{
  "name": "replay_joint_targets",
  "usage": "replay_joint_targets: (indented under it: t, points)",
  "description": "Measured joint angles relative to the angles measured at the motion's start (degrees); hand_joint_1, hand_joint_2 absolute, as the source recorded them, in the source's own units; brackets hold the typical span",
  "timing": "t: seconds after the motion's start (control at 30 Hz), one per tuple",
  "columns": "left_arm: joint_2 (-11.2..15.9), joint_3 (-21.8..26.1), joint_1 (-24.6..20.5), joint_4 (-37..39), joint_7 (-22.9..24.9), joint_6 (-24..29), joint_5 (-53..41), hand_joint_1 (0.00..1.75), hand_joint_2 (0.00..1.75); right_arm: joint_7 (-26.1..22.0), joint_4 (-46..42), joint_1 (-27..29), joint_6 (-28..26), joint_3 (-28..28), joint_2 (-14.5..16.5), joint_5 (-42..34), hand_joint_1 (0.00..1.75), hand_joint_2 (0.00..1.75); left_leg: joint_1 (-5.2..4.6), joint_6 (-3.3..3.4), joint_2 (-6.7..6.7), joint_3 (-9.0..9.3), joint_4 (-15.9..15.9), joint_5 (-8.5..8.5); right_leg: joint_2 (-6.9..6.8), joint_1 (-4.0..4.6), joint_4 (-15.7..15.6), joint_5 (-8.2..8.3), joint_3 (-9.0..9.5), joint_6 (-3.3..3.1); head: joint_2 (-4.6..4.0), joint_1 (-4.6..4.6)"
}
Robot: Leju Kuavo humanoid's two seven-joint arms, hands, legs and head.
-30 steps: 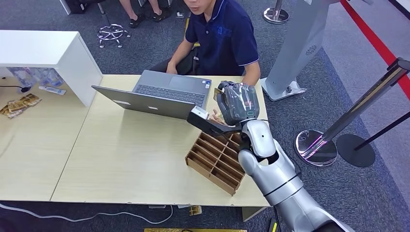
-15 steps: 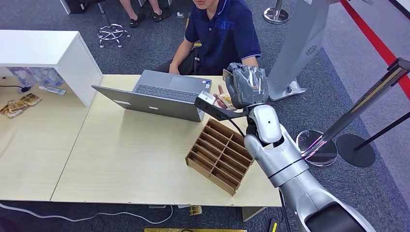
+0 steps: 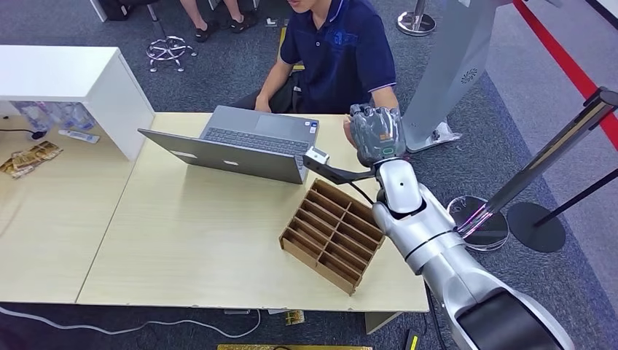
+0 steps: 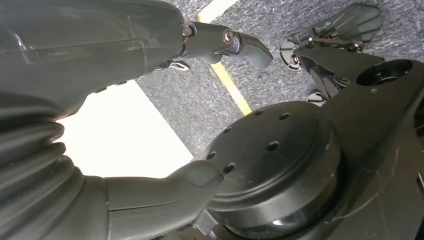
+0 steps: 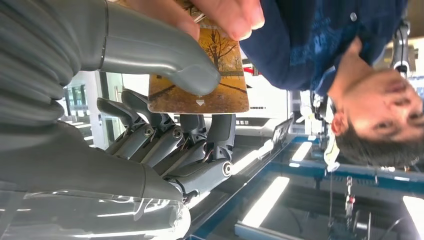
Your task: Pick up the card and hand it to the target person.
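Close up, my right hand (image 5: 150, 115) pins one card (image 5: 210, 80) between thumb (image 5: 165, 55) and darker fingers (image 5: 165, 140); the person's fingers (image 5: 220, 15) also grasp its other end. From the head view the card is hidden behind that raised hand (image 3: 377, 133), facing one seated person (image 3: 339, 51) beyond one laptop (image 3: 240, 142) and one divided wooden tray (image 3: 331, 233). My left hand (image 4: 100, 75) hangs empty, fingers apart.
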Motion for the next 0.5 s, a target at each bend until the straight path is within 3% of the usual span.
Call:
replay_joint_targets:
  t: [0.03,0.1,0.13,0.17,0.5]
  points:
    - [0.09,-0.03,0.0,0.0,0.0,-0.03,0.04,0.0,1.75,-0.66,0.37,0.26,0.14,0.07,-0.09,0.04,1.35,1.75,0.0,0.0,0.0,0.0,0.0,0.0,0.0,0.0,0.0,0.0,0.0,0.0,0.0,0.0]
    - [0.26,-0.21,-0.02,-0.01,0.0,-0.04,0.14,0.0,1.75,-1.76,0.8,0.96,0.54,0.31,-0.25,0.05,0.51,1.75,0.0,0.0,0.01,0.0,0.0,0.0,0.0,0.0,0.0,0.0,0.0,0.0,-0.01,0.0]
    - [0.33,-0.34,-0.02,-0.01,0.01,-0.04,0.25,0.0,1.75,-2.12,0.96,1.38,0.87,0.45,-0.29,0.01,0.19,1.75,0.0,0.0,0.01,0.0,0.0,0.0,0.0,0.0,0.0,0.0,-0.01,0.0,-0.01,0.0]
    - [0.41,-0.46,-0.03,-0.02,0.01,-0.04,0.36,0.0,1.75,-2.39,1.1,1.8,1.27,0.62,-0.32,-0.08,0.0,1.75,0.0,0.0,0.01,0.0,0.0,0.0,0.0,0.0,0.0,0.0,-0.01,0.0,0.0,-0.01]
    - [0.61,-0.66,-0.04,-0.02,0.29,0.46,1.93,0.0,1.75,-3.16,2.06,4.65,4.18,1.56,-0.52,-5.11,0.0,1.75,0.0,0.0,0.02,0.01,0.0,0.0,0.01,0.0,0.0,0.0,0.0,0.0,-0.01,-0.01]
